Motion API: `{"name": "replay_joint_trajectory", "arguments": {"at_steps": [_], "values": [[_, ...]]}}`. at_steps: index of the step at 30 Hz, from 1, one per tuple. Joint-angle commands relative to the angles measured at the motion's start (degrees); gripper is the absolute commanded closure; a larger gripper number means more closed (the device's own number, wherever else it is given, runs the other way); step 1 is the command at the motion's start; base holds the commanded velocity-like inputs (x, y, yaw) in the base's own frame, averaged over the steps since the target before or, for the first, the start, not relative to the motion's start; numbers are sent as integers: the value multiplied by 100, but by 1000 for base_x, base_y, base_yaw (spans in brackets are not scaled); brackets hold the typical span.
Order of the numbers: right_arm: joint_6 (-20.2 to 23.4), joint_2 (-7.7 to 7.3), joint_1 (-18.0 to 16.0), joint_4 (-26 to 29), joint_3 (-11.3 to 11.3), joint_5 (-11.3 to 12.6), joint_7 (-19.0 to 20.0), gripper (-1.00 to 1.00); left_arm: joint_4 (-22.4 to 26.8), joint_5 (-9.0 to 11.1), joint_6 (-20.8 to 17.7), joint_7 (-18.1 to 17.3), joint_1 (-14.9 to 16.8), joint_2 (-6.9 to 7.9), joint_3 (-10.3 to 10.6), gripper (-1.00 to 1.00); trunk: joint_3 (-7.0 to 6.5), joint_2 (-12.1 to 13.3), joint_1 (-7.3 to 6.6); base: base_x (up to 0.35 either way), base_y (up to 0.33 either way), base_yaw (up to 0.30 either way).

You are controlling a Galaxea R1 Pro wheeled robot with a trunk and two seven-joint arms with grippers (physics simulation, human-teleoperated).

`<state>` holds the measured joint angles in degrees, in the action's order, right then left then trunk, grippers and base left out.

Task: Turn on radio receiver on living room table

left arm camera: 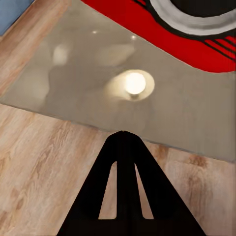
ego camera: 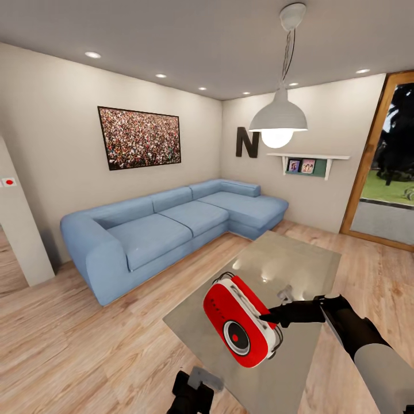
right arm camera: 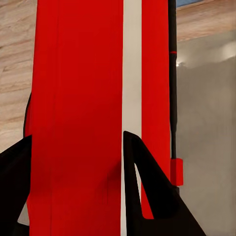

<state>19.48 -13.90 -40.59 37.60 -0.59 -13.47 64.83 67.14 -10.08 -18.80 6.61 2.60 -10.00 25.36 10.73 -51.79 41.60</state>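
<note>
The red radio receiver [ego camera: 238, 328] is tilted over the near part of the grey glass table [ego camera: 293, 259], its round dial face turned up towards the head camera. My right gripper [ego camera: 270, 316] reaches in from the right and is shut on the radio's white-trimmed side. In the right wrist view the radio [right arm camera: 78, 98] fills the space between the two black fingers of that gripper [right arm camera: 77, 137]. My left gripper [ego camera: 192, 397] hangs low at the table's near edge. Seen from its own wrist, the left gripper [left arm camera: 123, 135] is shut on nothing, with the radio [left arm camera: 196, 34] above the glass [left arm camera: 73, 73].
A long blue L-shaped sofa [ego camera: 172, 224] runs along the back wall and corner behind the table. A white pendant lamp [ego camera: 279, 118] hangs over the table. A wood-framed glass door [ego camera: 391, 172] is at the right, a white wall end [ego camera: 17, 230] at the left. Light wood floor surrounds the table.
</note>
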Motion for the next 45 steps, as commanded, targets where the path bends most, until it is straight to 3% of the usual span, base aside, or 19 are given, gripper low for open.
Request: {"name": "replay_joint_trajectory", "arguments": {"at_steps": [1,7,14,21,26,32,36,42,45], "values": [[4,1,-1,3,7,20,-1,100,16,-2,0,3,67,0,21,100,0,0,0,0,0,0],[3,11,-1,2,-1,20,-5,100,19,-9,89,7,262,0,54,100,0,0,0,0,0,0],[-2,24,-1,2,-2,27,-165,100,115,31,453,-53,306,0,80,100,0,0,0,0,0,0],[-1,44,-1,2,-7,30,-228,100,86,44,449,-690,613,0,83,100,0,0,0,0,0,0],[3,80,-1,-53,-18,36,-297,100,70,57,447,-793,745,0,83,100,0,0,0,0,0,0],[3,88,-1,-76,-20,38,-304,100,42,495,437,-914,994,0,83,100,0,0,0,0,0,0],[3,89,-1,-77,-23,38,-304,100,-202,614,440,-930,1214,0,83,100,0,0,0,0,0,0],[3,89,-1,-78,-27,38,-304,100,-466,1122,452,-996,1388,0,96,100,0,0,0,0,0,0],[3,89,-1,-78,-28,38,-304,100,-654,1207,464,-1072,1456,0,99,100,0,0,0,0,0,0]]}}
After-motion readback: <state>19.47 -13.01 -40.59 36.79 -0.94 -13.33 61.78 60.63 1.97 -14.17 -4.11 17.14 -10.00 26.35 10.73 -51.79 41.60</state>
